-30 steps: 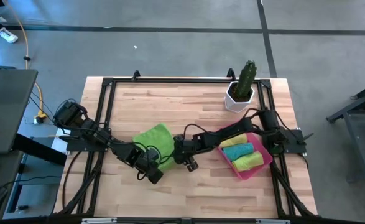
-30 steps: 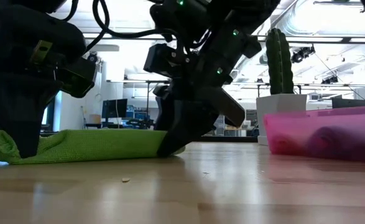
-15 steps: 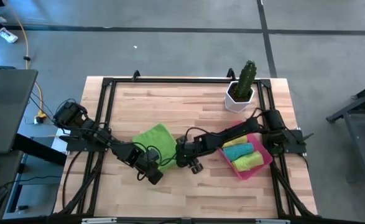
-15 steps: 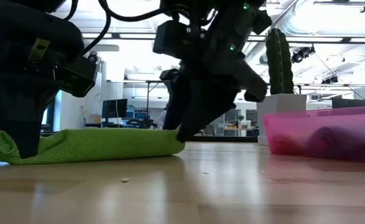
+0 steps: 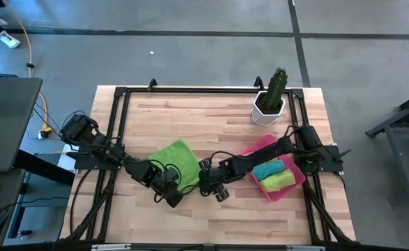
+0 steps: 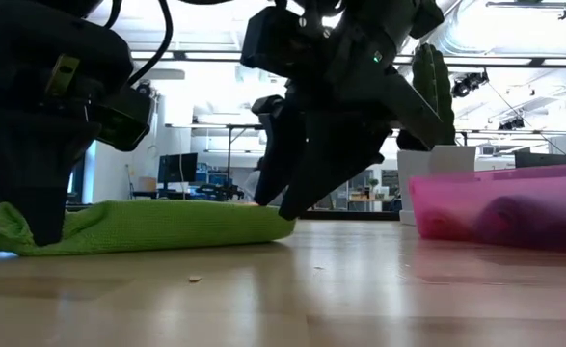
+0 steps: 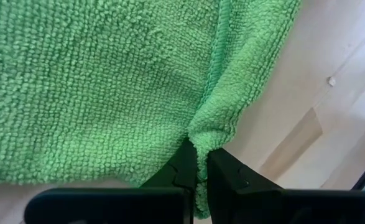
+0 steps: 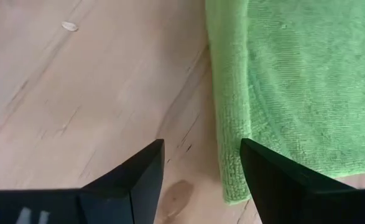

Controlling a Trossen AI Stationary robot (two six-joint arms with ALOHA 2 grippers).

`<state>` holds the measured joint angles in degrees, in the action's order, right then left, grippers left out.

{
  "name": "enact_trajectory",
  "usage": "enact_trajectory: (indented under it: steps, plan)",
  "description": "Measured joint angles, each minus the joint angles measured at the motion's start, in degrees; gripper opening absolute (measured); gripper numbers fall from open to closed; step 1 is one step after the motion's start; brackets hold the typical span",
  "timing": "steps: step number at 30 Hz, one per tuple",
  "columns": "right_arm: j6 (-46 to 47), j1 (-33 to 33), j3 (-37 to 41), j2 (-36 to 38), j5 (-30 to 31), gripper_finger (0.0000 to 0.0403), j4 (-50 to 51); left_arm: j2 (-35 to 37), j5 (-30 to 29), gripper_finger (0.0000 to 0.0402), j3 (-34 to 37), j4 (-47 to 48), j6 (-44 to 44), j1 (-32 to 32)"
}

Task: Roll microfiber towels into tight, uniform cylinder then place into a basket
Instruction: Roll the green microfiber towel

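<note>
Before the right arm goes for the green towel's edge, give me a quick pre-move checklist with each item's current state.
1. Left gripper shut on the green towel corner: ok.
2. Right gripper open: ok.
3. Right gripper lined up over the towel's edge: ok, the edge lies between its fingers, not yet touched.
4. Towel lying flat on the table: ok, apart from the pinched corner and the narrow strip folded over along the edge by the right gripper.
5. Basket has room for another roll: cannot tell; rolled towels already fill much of it.
</note>
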<state>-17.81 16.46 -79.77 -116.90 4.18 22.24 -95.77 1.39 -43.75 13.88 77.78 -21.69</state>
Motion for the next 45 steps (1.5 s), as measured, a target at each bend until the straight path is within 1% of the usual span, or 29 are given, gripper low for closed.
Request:
enact_trajectory:
  steps: [11, 17, 18, 21, 25, 30, 35, 45]
  plan:
    - [2.5, 2.1, 0.0, -0.9, 0.2, 0.0204, -0.6, 0.0, 0.0, 0.001, -0.1, -0.6, 0.0, 0.0]
    - [2.4, 0.5, 0.0, -3.2, 3.5, 0.0204, -1.2, 0.0, -0.1, 0.001, -0.1, -0.6, 0.1, -0.1]
    - [2.3, 0.4, 0.0, -3.4, 5.3, 0.0204, -1.5, 0.0, -0.1, 0.001, -0.1, -0.6, 0.0, -0.1]
    - [2.3, 0.1, 0.0, -3.4, 6.3, 0.0204, -1.6, 0.0, -0.1, 0.001, -0.1, -0.6, 0.0, -0.1]
    - [-0.2, 0.4, 0.0, -3.5, 6.6, 0.0204, -2.3, 0.0, -0.1, 0.001, -0.1, -0.6, 0.0, -0.1]
    - [-1.7, 1.1, 0.0, -3.5, 8.6, 0.0204, -3.2, 0.0, -0.1, 0.001, -0.1, -0.6, 0.0, -0.1]
    - [-3.8, 1.6, 0.0, -3.6, 13.2, 0.0204, -4.4, 0.0, -0.1, 0.001, -0.1, -0.6, 0.0, -0.1]
    - [-3.9, -0.3, 0.0, -3.6, 13.1, 0.0204, -6.4, 0.0, -0.1, 0.001, -0.1, -0.6, 0.0, -0.1]
